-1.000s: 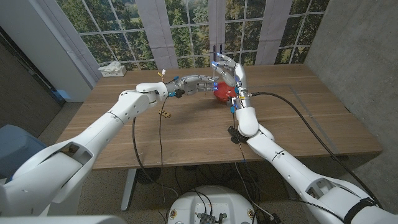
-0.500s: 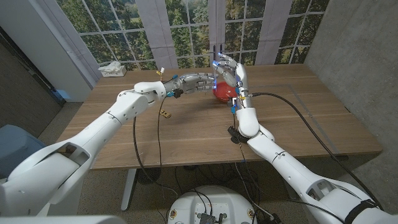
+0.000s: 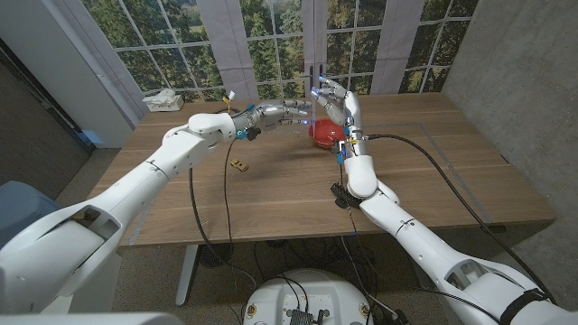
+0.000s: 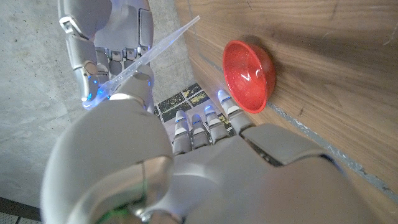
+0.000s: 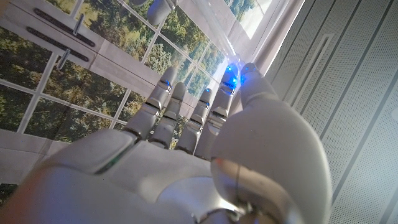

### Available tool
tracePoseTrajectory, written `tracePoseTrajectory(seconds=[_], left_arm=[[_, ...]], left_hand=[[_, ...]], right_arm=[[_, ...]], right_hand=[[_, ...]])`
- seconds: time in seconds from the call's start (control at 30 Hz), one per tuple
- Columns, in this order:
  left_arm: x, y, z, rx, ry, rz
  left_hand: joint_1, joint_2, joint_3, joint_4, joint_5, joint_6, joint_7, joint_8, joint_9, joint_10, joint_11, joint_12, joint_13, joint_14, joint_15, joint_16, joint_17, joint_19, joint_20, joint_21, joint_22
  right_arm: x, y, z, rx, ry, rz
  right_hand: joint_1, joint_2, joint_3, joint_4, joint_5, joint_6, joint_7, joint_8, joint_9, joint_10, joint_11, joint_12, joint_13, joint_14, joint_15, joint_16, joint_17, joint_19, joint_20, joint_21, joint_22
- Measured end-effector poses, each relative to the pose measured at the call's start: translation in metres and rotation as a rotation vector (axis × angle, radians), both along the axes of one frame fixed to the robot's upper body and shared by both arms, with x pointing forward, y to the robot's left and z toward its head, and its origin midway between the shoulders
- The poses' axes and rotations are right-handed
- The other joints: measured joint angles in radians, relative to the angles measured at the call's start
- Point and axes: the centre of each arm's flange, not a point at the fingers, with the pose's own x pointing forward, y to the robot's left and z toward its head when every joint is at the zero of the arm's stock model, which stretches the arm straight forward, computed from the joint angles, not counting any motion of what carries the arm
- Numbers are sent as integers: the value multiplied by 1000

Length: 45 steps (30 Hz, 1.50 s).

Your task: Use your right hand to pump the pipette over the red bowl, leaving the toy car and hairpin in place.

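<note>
Two hands meet above the round red plastic bowl (image 3: 326, 133) on my wooden tabletop (image 3: 271, 190). My right hand (image 3: 335, 102) pinches the clear thin plastic pipette (image 4: 144, 53). My left hand (image 3: 275, 115) reaches toward it, fingers out straight, holding nothing.

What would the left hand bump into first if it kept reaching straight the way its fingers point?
Most likely the right hand, which holds the pipette just ahead of the left hand above the red bowl. How much gap remains between them is unclear.
</note>
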Motion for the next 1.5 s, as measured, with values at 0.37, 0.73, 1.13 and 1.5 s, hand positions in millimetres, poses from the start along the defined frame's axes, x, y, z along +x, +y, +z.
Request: tracePoseTrajectory(seconds=[0.37, 0.73, 1.13, 1.5], left_arm=[[-13, 18, 11, 34, -141, 96], [-25, 38, 8, 15, -184, 172], [-31, 52, -4, -10, -176, 220], [-34, 58, -11, -29, -164, 236]], left_hand=[[-18, 1, -8, 8, 0, -5, -5, 4, -5, -21, 0, 0, 0, -16, 5, 0, 0, -11, -1, -8, 0], [-36, 1, -12, 12, -2, -11, 0, 4, -5, -27, 5, 5, 0, -16, 5, 0, 0, -17, 4, -8, 0], [-43, 1, -16, 8, -5, -11, 0, 8, -9, -30, 2, 5, 0, -16, 5, 0, 0, -17, 4, -8, 0], [-43, 1, -16, 8, -5, -11, 0, 11, -9, -30, 2, 5, 0, -16, 5, 0, 0, -17, 4, -8, 0]], right_arm=[[4, -6, 5, 44, -33, -31], [5, -11, 11, 88, -72, -68], [10, -14, 21, 121, -105, -112], [20, -13, 33, 136, -130, -149]], right_hand=[[0, 0, 0, 0, -9, -6, 6, -4, 0, 13, -2, 0, 0, 1, 1, 0, 0, 0, 0, 8, 0], [4, 4, 0, 0, -9, -6, 6, -8, 0, 13, -2, 0, 0, 7, -4, 0, 0, 0, 0, 8, 0], [-3, 11, 0, 0, -14, -6, 5, -8, 0, 18, -7, 0, 0, 7, -4, 0, 5, 0, 0, 12, 0], [3, 16, 0, 0, -14, -6, 5, -8, 0, 23, -2, 0, 0, 19, -6, 8, 10, 0, 0, 16, 0]])
